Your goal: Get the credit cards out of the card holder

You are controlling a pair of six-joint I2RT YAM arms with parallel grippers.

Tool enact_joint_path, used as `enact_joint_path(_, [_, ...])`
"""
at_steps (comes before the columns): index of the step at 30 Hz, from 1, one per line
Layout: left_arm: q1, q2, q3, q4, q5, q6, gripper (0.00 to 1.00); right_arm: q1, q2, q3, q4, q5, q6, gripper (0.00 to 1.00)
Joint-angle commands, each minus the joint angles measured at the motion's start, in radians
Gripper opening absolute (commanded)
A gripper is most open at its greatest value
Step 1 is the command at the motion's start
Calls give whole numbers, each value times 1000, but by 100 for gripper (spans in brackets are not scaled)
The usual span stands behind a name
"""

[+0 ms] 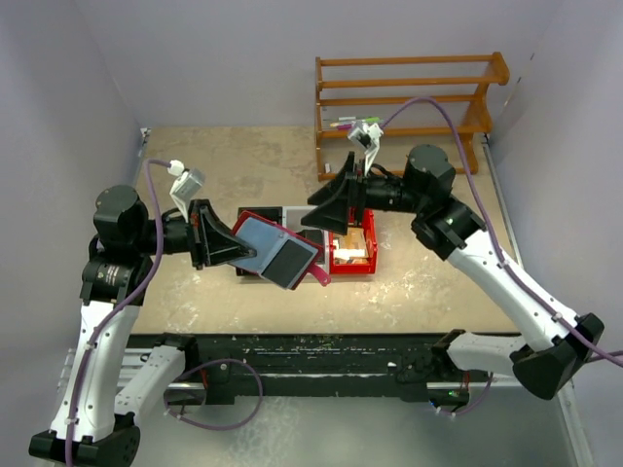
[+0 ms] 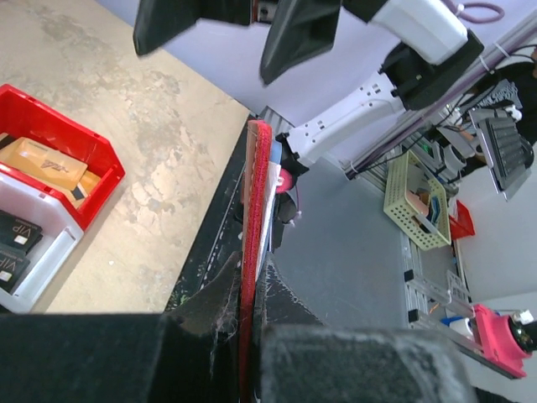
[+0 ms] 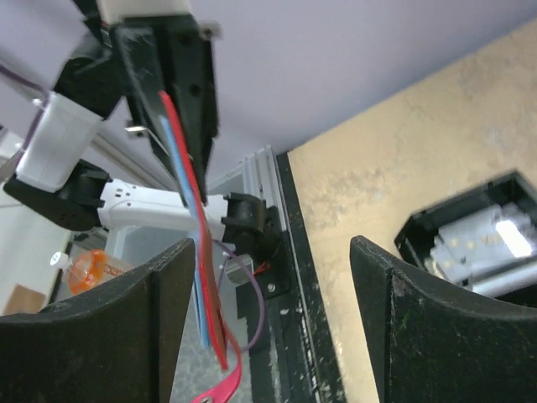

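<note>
1. My left claw (image 1: 238, 251) is clamped shut on the card holder (image 1: 277, 251), pinching the edge nearest my wrist. The holder hangs in the air, clear of the tabletop (image 1: 224, 165).
2. Beyond my left fingertips the holder lies open. A blue-grey panel sits nearer the claw and a dark panel farther out. The red strap tab (image 1: 319, 277) hangs at the far end.
3. From my left wrist the holder shows edge-on, its maroon rim running straight out from between my fingers (image 2: 201, 312). Thin pale and blue layers sit along its right side (whether those are cards, I cannot tell).
4. My right claw (image 1: 339, 219) has its jaws spread wide with nothing between them. It hovers just past the holder's far end, apart from it.
5. From my right wrist, the holder appears ahead and left of the gap as thin red and blue lines.
6. A red bin (image 2: 99, 180) sits below my right claw, and a tan credit card (image 2: 42, 164) lies in it.
7. A white tray (image 2: 50, 260) touches the red bin and holds black VIP cards (image 2: 13, 228).
8. A wooden rack (image 1: 409, 107) stands well beyond my right claw.
</note>
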Motion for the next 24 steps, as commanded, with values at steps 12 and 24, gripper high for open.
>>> enact_joint_path(12, [0,17,24,-15,93,64,0,171,217,269,64,-259,-71,67])
enact_joint_path(24, [0,12,33,-16,77,57,57,183,210,234,182,-101,53,0])
